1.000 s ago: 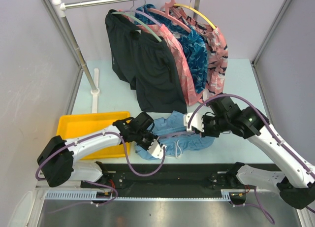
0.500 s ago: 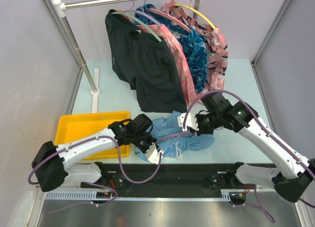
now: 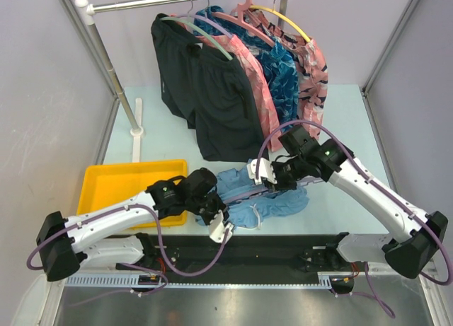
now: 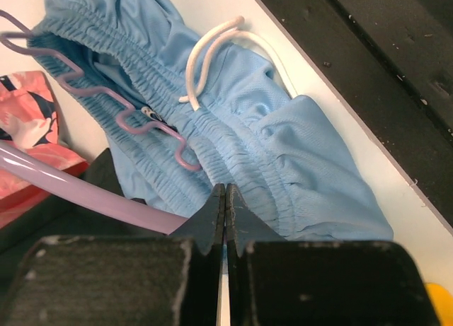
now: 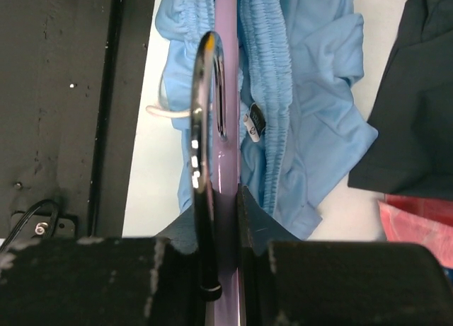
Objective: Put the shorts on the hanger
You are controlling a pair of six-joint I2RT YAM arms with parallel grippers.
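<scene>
Since the earlier frames, the left gripper (image 4: 225,199) has been raised a little, and the right gripper (image 5: 223,207) has been carried leftward with the hanger (image 5: 230,57), so that the two now face each other across the shorts (image 4: 297,149). The right gripper's fingers are clamped on the hanger's neck. The hook (image 5: 200,114) stands just beside them, and the hanger runs straight ahead of the fingertips, along the waistband (image 5: 265,57). The left gripper's jaws are pressed together and no fabric is seen between them. The shorts lie just ahead of and below its tips, with the drawstring (image 4: 207,57) looped further ahead. The hanger is judged to be resting on or partly in the crumpled waistband; how far it has entered cannot be told. Several faults are anticipated. If the hanger is lifted now, it may come away bare, or with the shorts caught at one point only, and a slide-off would follow. With the left jaws closed on nothing, the waistband is not being held open, so fabric may be bunched and pushed ahead of the hanger rather than threaded. The drawstring may be snagged on the hanger's wavy profile. A pull toward the left gripper may drag the shorts over the near edge. The narrow clamp at the neck may let the hanger twist under load.
</scene>
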